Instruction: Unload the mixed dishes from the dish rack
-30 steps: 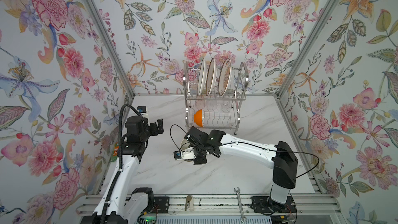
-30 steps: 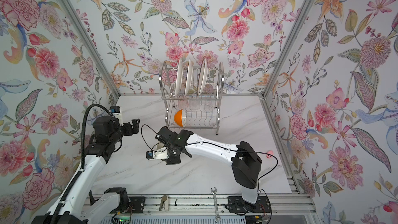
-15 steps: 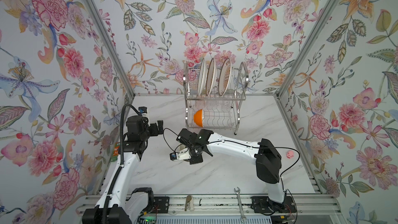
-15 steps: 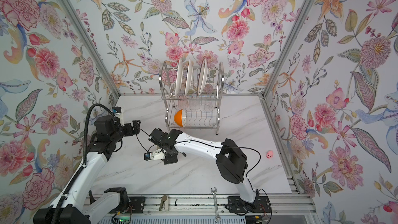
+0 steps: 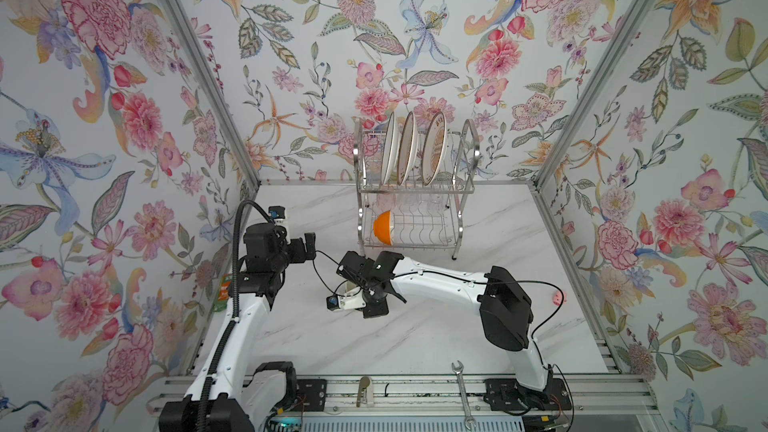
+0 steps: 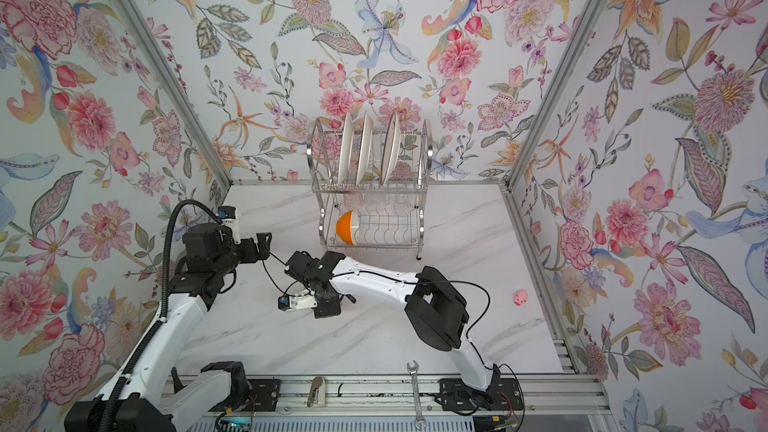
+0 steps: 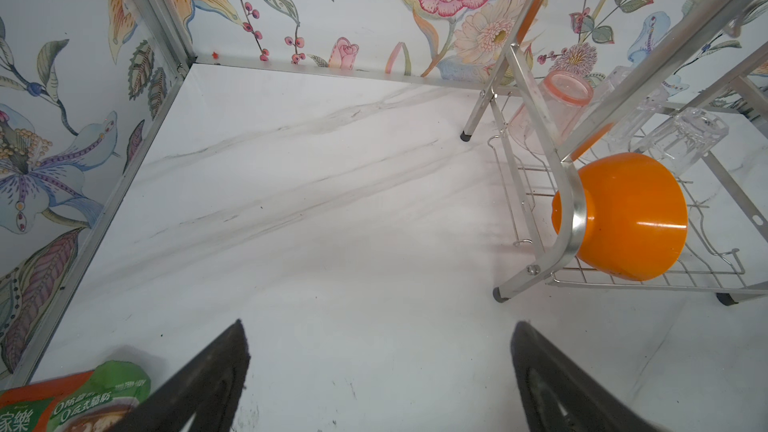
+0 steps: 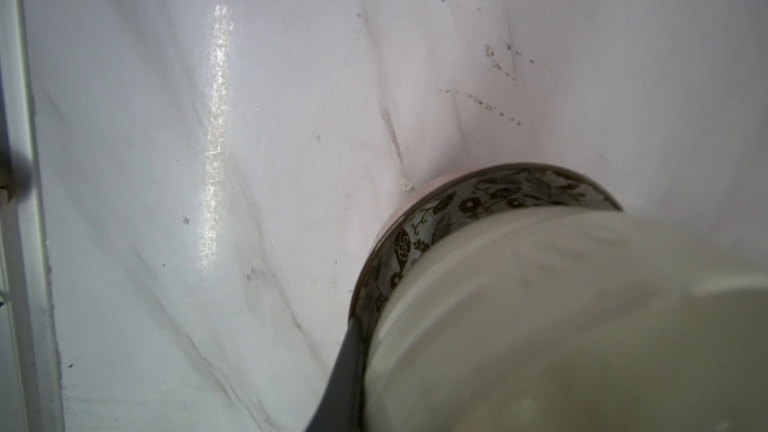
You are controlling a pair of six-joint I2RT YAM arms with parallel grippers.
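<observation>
The right gripper is clamped on the rim of a cream bowl with a dark patterned inner band. One finger presses its wall, low over the marble table; whether the bowl touches the table I cannot tell. The gripper sits at about 7 o'clock from the dish rack, roughly where it was a second ago. The right arm's elbow has swung in toward the table's centre, uncovering a small pink object at 3 o'clock.

The left gripper stays spread wide and empty, at 10 o'clock from the right one.

In the rack, three plates stand on top. The orange bowl lies on the lower tier at its 9 o'clock end, beside the tumblers.
</observation>
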